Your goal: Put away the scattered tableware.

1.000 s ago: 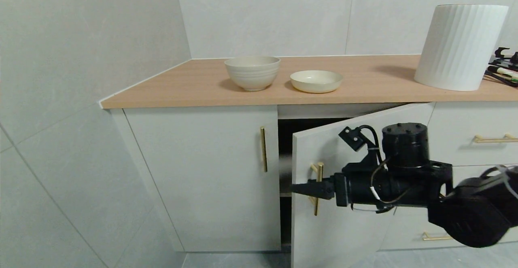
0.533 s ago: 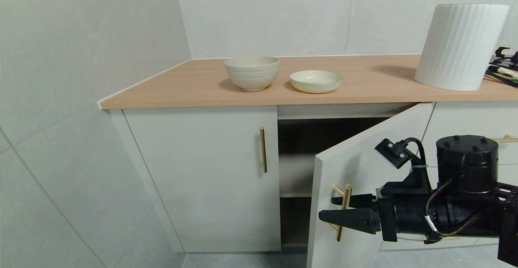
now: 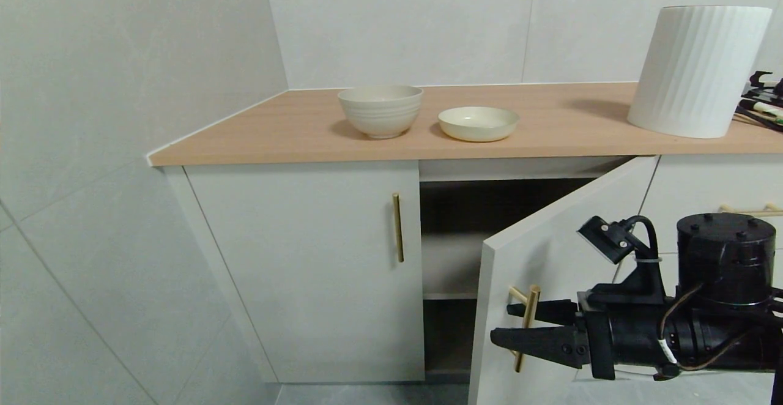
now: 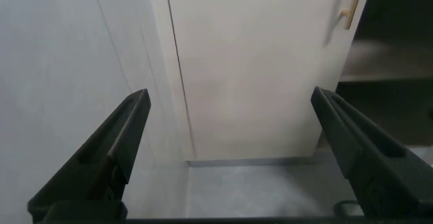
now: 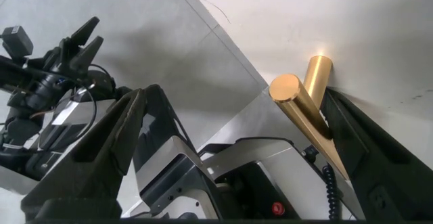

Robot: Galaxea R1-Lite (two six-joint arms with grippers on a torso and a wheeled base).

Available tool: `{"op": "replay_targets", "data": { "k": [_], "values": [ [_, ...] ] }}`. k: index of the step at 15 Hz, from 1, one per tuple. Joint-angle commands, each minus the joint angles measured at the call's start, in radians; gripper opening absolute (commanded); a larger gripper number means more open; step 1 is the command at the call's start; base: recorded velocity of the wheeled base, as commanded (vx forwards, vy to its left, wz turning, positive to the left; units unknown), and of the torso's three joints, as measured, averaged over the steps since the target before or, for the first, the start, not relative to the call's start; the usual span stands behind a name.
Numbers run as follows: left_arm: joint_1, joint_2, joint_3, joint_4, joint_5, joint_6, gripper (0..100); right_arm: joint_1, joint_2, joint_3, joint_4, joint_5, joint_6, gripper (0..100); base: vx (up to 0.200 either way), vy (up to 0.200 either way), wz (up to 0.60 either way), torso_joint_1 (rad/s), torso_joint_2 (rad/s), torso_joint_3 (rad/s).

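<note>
We see the bowl (image 3: 380,110) and the shallow dish (image 3: 478,123) standing side by side on the wooden counter (image 3: 293,130), near each other but not touching, the bowl on the left. Both sit above the cupboard, close to the counter's front edge. Farther right on the counter stands a tall white ribbed container (image 3: 697,71), with some pens (image 3: 761,105) just beyond it at the edge of the head view. Below, the right-hand cupboard door (image 3: 550,252) stands swung out, and we can see a shelf (image 3: 449,267) in the dark opening. The right gripper (image 3: 501,322) is at that door's brass handle (image 3: 526,325); its fingers (image 5: 128,136) are spread apart with the handle between them, the bar lying against one finger rather than being pinched. The left-hand door (image 3: 306,270) is closed, its own handle (image 3: 397,235) upright. The left gripper (image 4: 229,99) hangs low in front of that closed door, above the grey floor (image 4: 257,190), its jaws wide apart and holding nothing.
</note>
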Motion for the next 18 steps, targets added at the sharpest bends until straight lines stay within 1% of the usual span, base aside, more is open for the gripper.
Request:
{"op": "replay_targets", "data": {
  "k": [1,3,4,5,6,7,8,9,10,11,12,13,14,16,18],
  "values": [
    [0.000,0.000,0.000,-0.002,-0.001,0.013,100,0.000,-0.012,0.013,-0.009,-0.001,0.000,100,0.000,0.000,0.00,0.000,0.00,0.000],
    [0.000,0.000,-0.020,-0.028,-0.009,0.001,100,0.000,-0.012,0.020,-0.022,-0.001,0.000,100,0.000,0.000,0.00,0.000,0.00,0.000],
    [0.000,0.005,-0.100,-0.023,-0.056,-0.011,100,0.000,-0.011,0.023,-0.031,-0.001,0.000,100,0.000,0.000,0.00,0.000,0.00,0.000],
    [-0.003,0.021,-0.147,0.001,-0.105,-0.022,100,0.000,-0.009,0.023,-0.031,-0.001,0.000,100,0.000,0.000,0.00,0.000,0.00,0.000],
    [-0.020,0.100,-0.281,0.095,-0.239,-0.065,100,0.000,-0.008,0.023,-0.031,-0.001,0.000,100,0.000,0.000,0.00,0.000,0.00,0.000],
    [-0.032,0.190,-0.374,0.152,-0.322,-0.106,100,0.000,-0.008,0.023,-0.031,-0.001,0.000,100,0.000,0.000,0.00,0.000,0.00,0.000],
    [-0.046,0.301,-0.449,0.182,-0.406,-0.149,100,0.000,-0.009,0.023,-0.031,-0.001,0.000,100,0.000,0.000,0.00,0.000,0.00,0.000],
    [-0.061,0.440,-0.499,0.178,-0.509,-0.162,100,0.000,-0.009,0.023,-0.031,-0.001,0.000,100,0.000,0.000,0.00,0.000,0.00,0.000],
    [-0.063,0.555,-0.534,0.150,-0.576,-0.162,100,0.000,-0.008,0.023,-0.031,-0.001,0.000,100,0.000,0.000,0.00,0.000,0.00,0.000],
    [-0.064,0.683,-0.568,0.098,-0.638,-0.160,100,0.000,-0.006,0.023,-0.031,-0.001,0.000,100,0.000,0.000,0.00,0.000,0.00,0.000],
    [-0.066,0.758,-0.583,0.055,-0.681,-0.160,100,0.000,-0.008,0.023,-0.031,-0.001,0.000,100,0.000,0.000,0.00,0.000,0.00,0.000],
    [-0.097,0.908,-0.604,-0.043,-0.790,-0.162,100,-0.002,-0.005,0.022,-0.031,-0.001,0.000,100,0.000,0.000,0.00,0.000,0.00,0.000],
    [-0.137,1.020,-0.609,-0.111,-0.837,-0.163,100,-0.002,-0.003,0.023,-0.031,-0.001,0.000,100,0.000,0.000,0.00,0.000,0.00,0.000],
    [-0.212,1.207,-0.601,-0.216,-0.839,-0.165,100,-0.002,-0.003,0.023,-0.031,-0.001,0.000,100,0.000,0.000,0.00,0.000,0.00,0.000],
    [-0.249,1.381,-0.580,-0.354,-0.839,-0.162,100,-0.002,-0.002,0.026,-0.031,-0.001,0.000,100,0.000,0.000,0.00,0.000,0.00,0.000]
  ]
}}
